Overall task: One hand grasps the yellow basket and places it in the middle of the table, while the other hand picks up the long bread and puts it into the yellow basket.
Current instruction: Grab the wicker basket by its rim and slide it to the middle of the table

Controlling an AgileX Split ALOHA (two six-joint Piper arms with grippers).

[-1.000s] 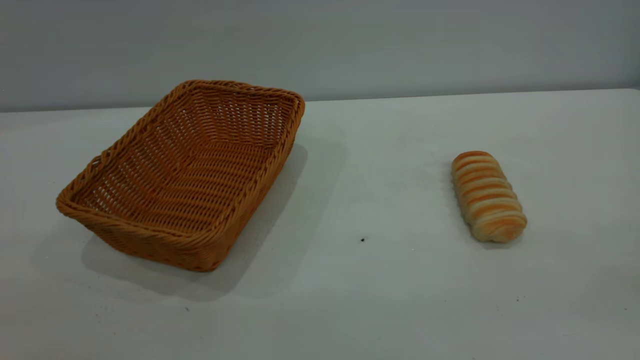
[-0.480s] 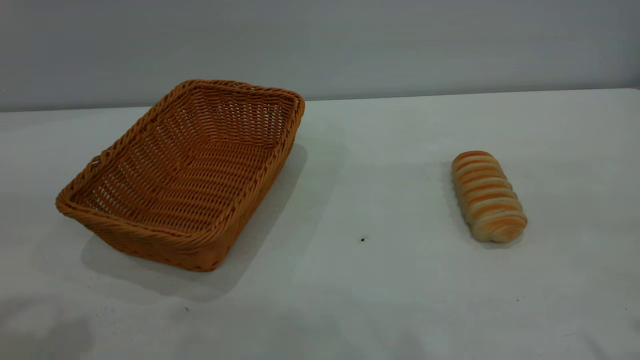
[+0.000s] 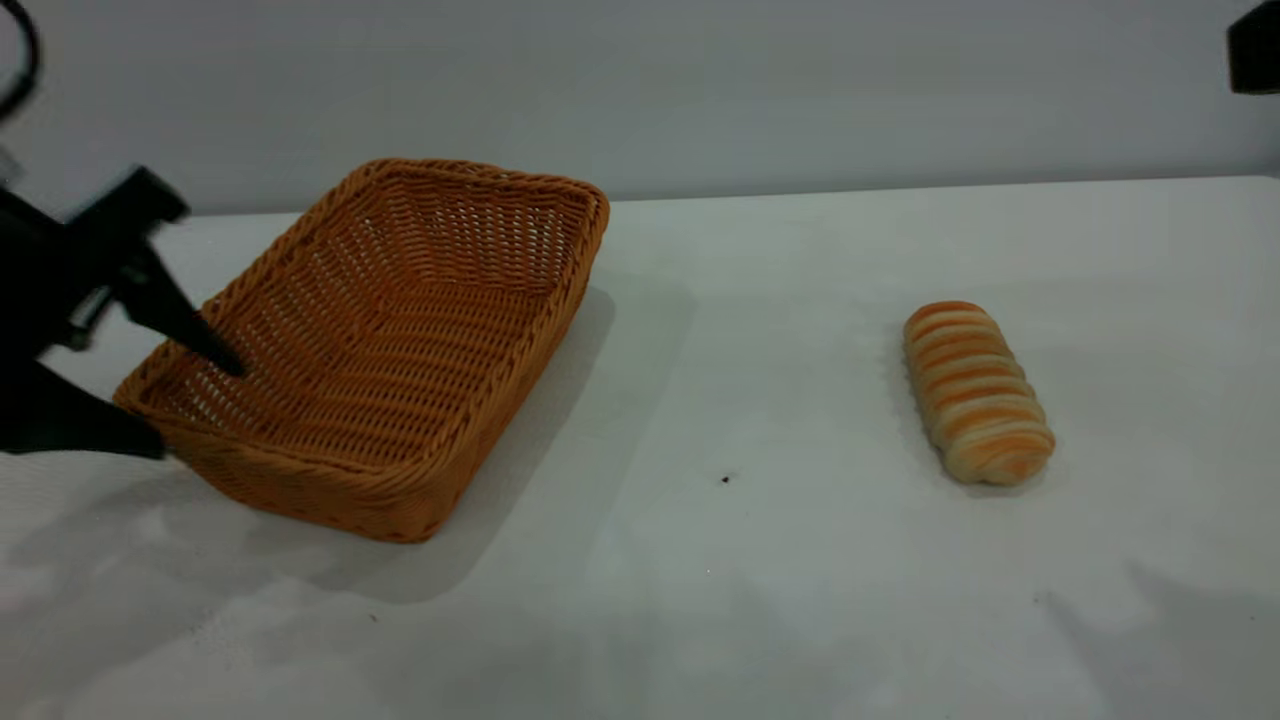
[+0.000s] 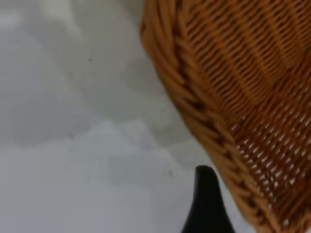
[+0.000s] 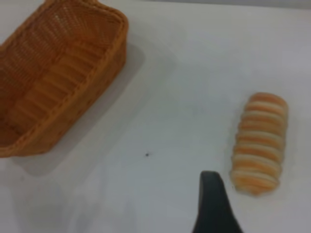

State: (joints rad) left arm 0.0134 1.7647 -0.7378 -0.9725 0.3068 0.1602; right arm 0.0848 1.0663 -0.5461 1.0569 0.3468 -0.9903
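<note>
Yellow basket (image 3: 380,350): large rectangular wicker, orange-tan, flared sides, braided rim; upright on the table (image 3: 760,560), open side up, nothing inside. Set askew to the table's far edge, one short end toward the camera.

Long bread (image 3: 977,392): small oblong roll, cream with orange-brown crosswise stripes, striped side up. Flat on the table, well apart from the basket, off its long side farthest from the left gripper. Untouched by either gripper. Also in right wrist view (image 5: 258,143), with the basket (image 5: 53,73) to its left.

Dark speck (image 3: 725,480): on the tabletop between basket and bread, nearer the bread.

Left gripper (image 3: 195,405): at the basket's near short end, at the corner farthest from the bread. Spread wide, straddling the braided rim: one pointed black finger (image 3: 180,320) reaching over the rim into the basket's interior, the other (image 3: 90,425) outside the wall, well above the table. Contact with the wicker not certain. In left wrist view, one black fingertip (image 4: 208,201) just beside the outer wall of the basket (image 4: 228,82); second finger out of that view.

Right gripper: high, well away from both basket and bread; only a dark piece of the arm (image 3: 1255,45) at the exterior view's upper corner. One finger (image 5: 214,204) in right wrist view, above the table near the bread's end; spread cannot be told.
</note>
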